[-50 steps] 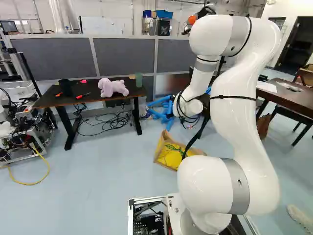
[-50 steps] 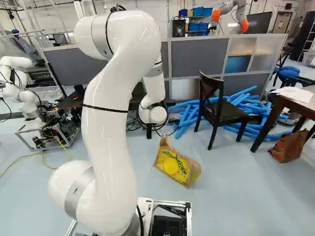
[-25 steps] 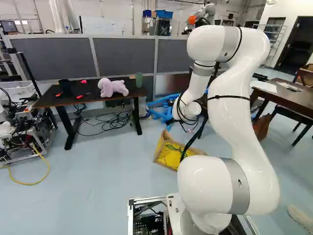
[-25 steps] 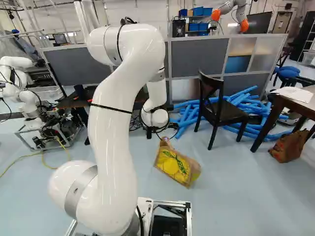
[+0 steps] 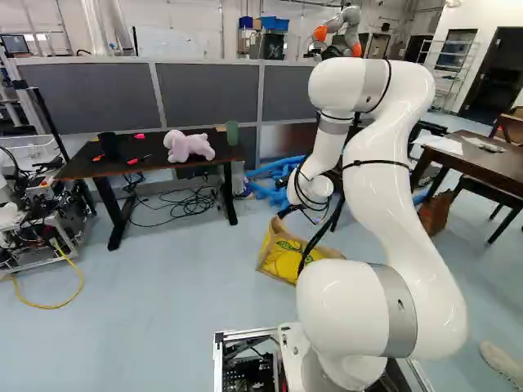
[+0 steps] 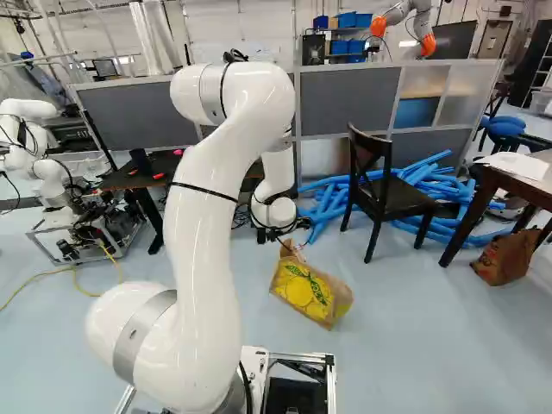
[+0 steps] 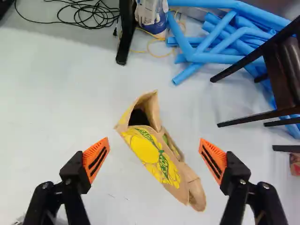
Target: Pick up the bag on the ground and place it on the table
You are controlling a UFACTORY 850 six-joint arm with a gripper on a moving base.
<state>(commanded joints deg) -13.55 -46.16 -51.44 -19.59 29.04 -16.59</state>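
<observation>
Bag [image 7: 157, 154] | brown paper, yellow fruit print | end effector [image 6: 298, 226] spread wide, empty

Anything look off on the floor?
Yellow-printed brown paper bag lies on its side, mouth gaping, as if toppled. Beyond it, long blue foam-like tubes crisscross in a loose heap, looking dumped rather than stored. No spill visible.

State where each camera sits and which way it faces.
Left base view: behind and left of the arm, facing ahead, slightly down; arm right of middle.
Right base view: behind and right, likewise facing ahead; arm left of middle.
Wrist view: on the wrist, looking along the open fingers toward the bag.
All three share that bag.
</observation>
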